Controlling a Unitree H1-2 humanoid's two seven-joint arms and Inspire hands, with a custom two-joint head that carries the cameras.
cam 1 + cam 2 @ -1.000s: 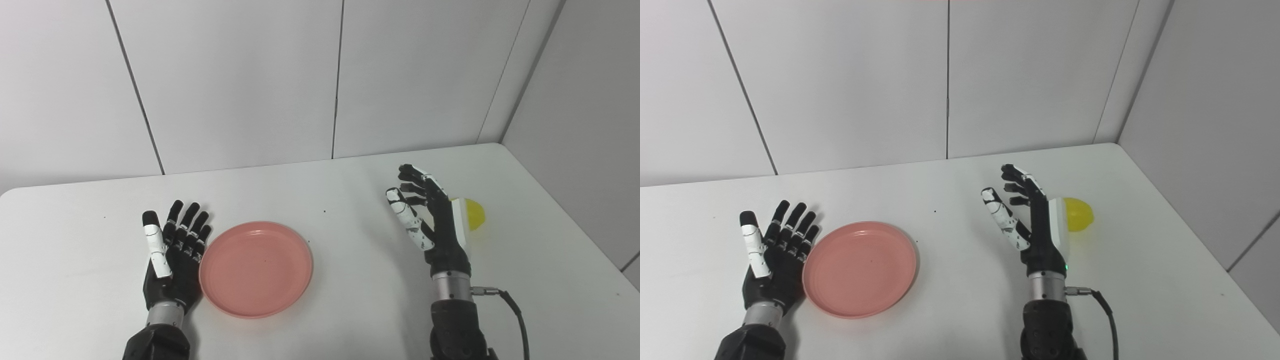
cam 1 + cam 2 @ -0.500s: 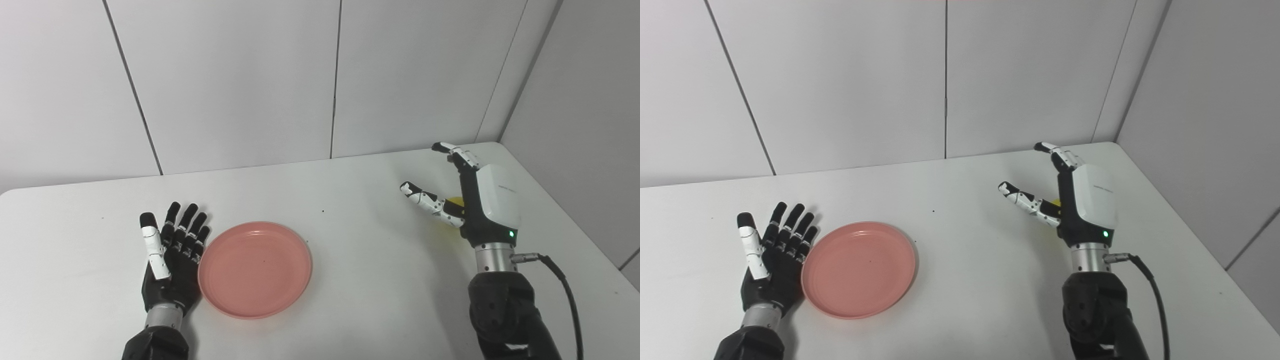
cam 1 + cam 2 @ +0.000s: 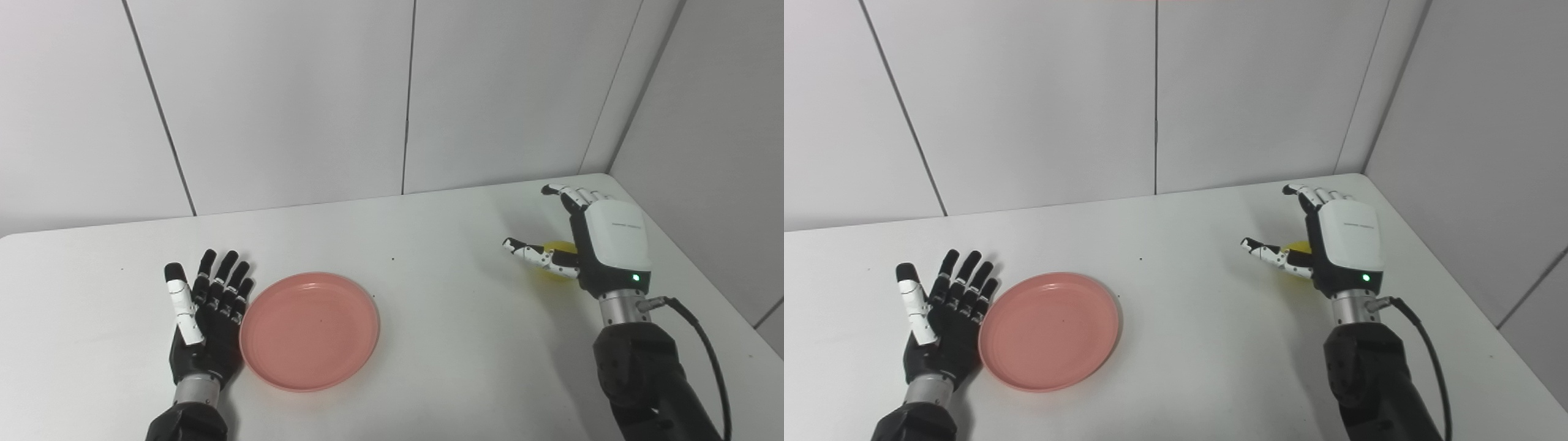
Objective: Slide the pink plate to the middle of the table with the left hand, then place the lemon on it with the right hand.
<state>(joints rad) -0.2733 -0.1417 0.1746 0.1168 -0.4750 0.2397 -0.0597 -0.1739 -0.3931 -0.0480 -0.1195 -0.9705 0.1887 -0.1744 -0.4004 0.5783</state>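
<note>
The pink plate (image 3: 309,331) lies flat on the white table (image 3: 441,343), left of the middle. My left hand (image 3: 205,321) rests palm up and open against the plate's left rim, fingers spread, holding nothing. The yellow lemon (image 3: 554,251) sits near the table's right side, mostly hidden behind my right hand (image 3: 603,242). That hand hovers over the lemon, open, its white back toward the camera, thumb stretched out left and fingers raised beyond the fruit. I cannot tell whether it touches the lemon.
Grey wall panels rise close behind the table and along its right side. The table's right edge (image 3: 704,282) runs just past my right hand. A black cable (image 3: 704,343) loops from the right wrist.
My right hand swung rightward and turned palm down, ending over the lemon and covering most of it. The left hand and plate stayed put; the view drifted slightly.
</note>
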